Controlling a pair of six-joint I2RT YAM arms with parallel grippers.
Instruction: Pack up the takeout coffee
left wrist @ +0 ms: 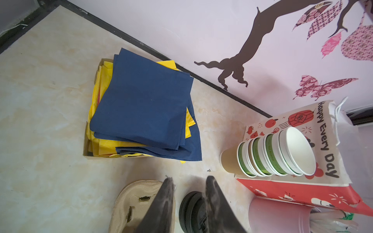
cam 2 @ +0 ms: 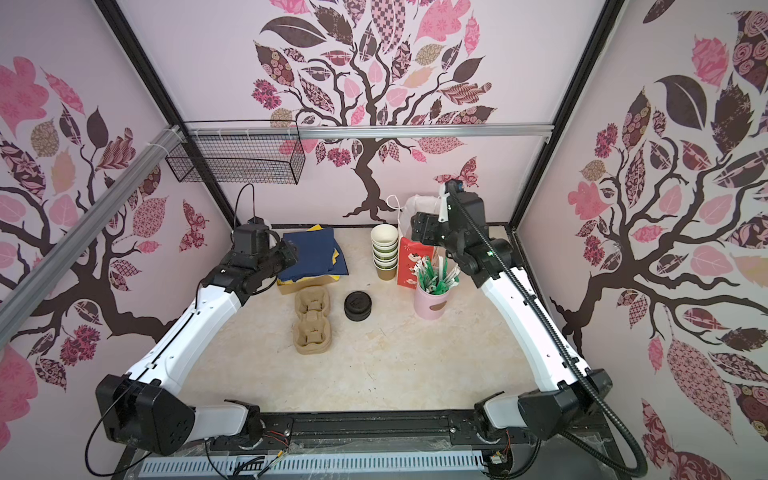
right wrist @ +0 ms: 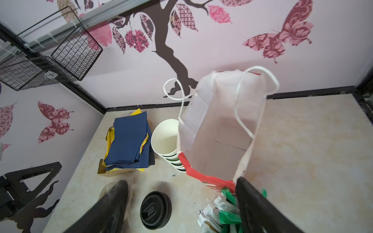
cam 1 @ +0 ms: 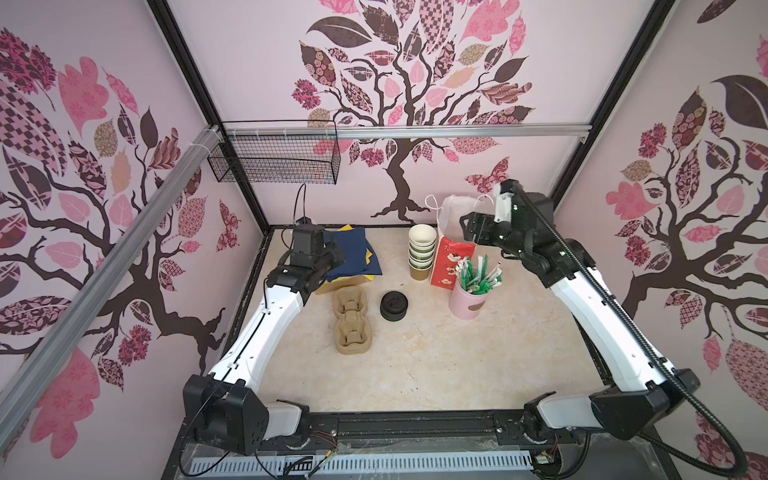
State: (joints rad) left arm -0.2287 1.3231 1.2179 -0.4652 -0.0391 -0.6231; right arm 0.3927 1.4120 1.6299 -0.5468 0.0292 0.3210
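Several stacked green cups (cam 1: 420,251) | between left gripper (left wrist: 189,178) and right gripper (right wrist: 181,181), untouched | both jaws parted, empty

the words "happy every day" ran in black down the red-and-white paper bag (left wrist: 327,141) standing on the table; print on the stacked green cups (left wrist: 270,153) was too small to read.

- Navy napkins (left wrist: 141,100) over yellow ones (left wrist: 101,146), in a cardboard tray (left wrist: 86,145).
- Green paper cups (left wrist: 270,154) nested in a brown cup (left wrist: 229,161), beside a paper bag (left wrist: 292,189).
- Left gripper (left wrist: 189,178) parted, empty, black lids (left wrist: 188,207) behind one finger.
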